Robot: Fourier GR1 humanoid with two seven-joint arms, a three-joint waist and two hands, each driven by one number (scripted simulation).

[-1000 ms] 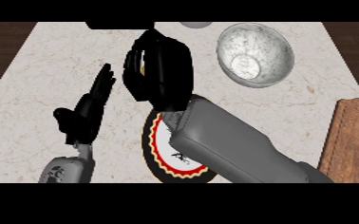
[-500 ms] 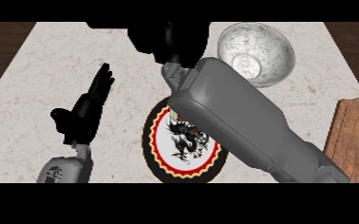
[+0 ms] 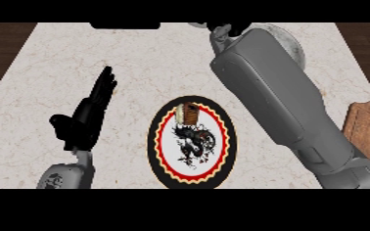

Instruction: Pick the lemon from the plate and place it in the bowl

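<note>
We cannot see the lemon anywhere; the plate [image 3: 165,164] in the near middle of the counter [image 3: 145,63] shows its black rim, red and cream scalloped ring, a dark dragon-like picture and a slice of brown and cream cake near its far edge. Our right forearm [image 3: 278,98] stretches from the near right to the far edge, covering most of the metal bowl [image 3: 290,45], of which 1 curved sliver shows. The right hand [image 3: 224,30] is mostly cut off there, so we cannot tell its grasp. The left hand [image 3: 88,112] rests at the near left, fingers straight, holding nothing. A wooden edge [image 3: 357,122] shows at the right.
</note>
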